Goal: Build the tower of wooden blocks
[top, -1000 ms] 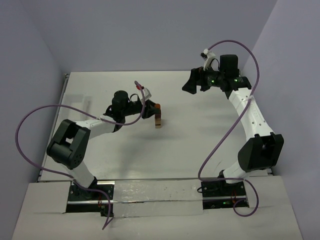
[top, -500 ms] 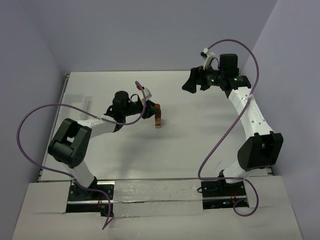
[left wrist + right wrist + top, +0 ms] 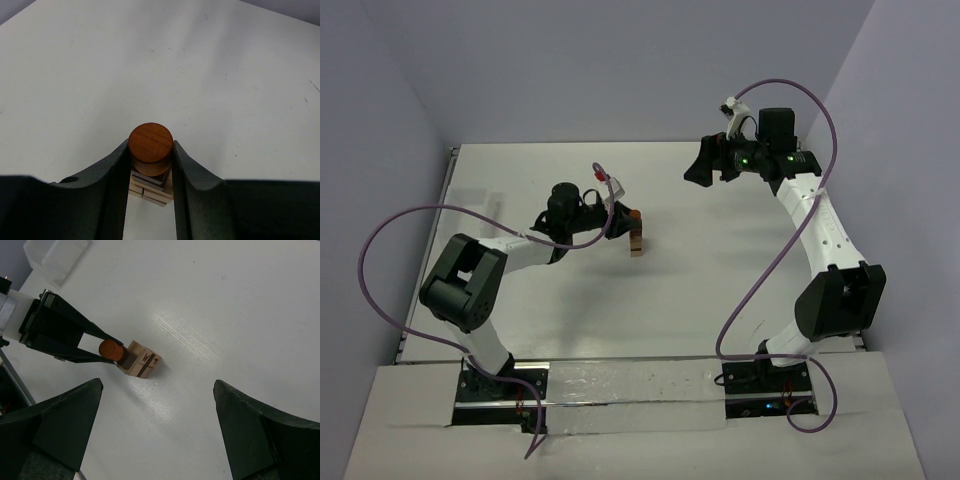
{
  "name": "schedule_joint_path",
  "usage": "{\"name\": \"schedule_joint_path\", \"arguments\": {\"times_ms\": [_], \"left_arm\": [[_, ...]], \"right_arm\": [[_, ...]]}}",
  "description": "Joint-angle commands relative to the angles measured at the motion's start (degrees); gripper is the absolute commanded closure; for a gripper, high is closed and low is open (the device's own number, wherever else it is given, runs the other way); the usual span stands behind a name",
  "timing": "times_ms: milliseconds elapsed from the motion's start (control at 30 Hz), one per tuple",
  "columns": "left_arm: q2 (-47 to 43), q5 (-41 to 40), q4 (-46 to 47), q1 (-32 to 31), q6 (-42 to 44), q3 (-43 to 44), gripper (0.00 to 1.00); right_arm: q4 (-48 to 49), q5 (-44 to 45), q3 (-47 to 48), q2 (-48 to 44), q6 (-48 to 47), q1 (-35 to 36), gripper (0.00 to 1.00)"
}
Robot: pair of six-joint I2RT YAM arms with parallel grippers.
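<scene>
The reddish-brown round block (image 3: 150, 142) is gripped between the fingers of the left pincer (image 3: 151, 146) at the top of the tower (image 3: 637, 240) of pale tan blocks (image 3: 142, 362), which stands near the middle of the white surface (image 3: 700, 280). The right pincer (image 3: 692, 172) is spread wide and empty, well apart at the far right.

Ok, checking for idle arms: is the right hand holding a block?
No, the right hand is spread wide open with nothing in it.
</scene>
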Motion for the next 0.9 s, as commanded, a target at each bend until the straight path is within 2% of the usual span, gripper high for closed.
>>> {"name": "schedule_joint_path", "arguments": {"times_ms": [0,333,700,867], "left_arm": [[0.87,0.43,3.0,-0.08,-0.54,2.62,0.77],[1.31,0.42,2.95,-0.08,-1.1,3.25,0.67],[1.28,-0.11,3.44,-0.17,-1.25,2.64,0.51],[1.44,-0.16,3.48,-0.12,-1.24,2.68,0.49]], "right_arm": [[0.01,-0.55,2.54,0.36,-0.25,-0.44,0.0],[-0.02,-0.76,2.72,0.57,-0.34,-0.44,0.0],[-0.25,-0.85,2.81,0.62,-0.34,-0.44,0.0],[-0.51,-0.92,3.02,0.83,-0.38,-0.44,0.0]]}}
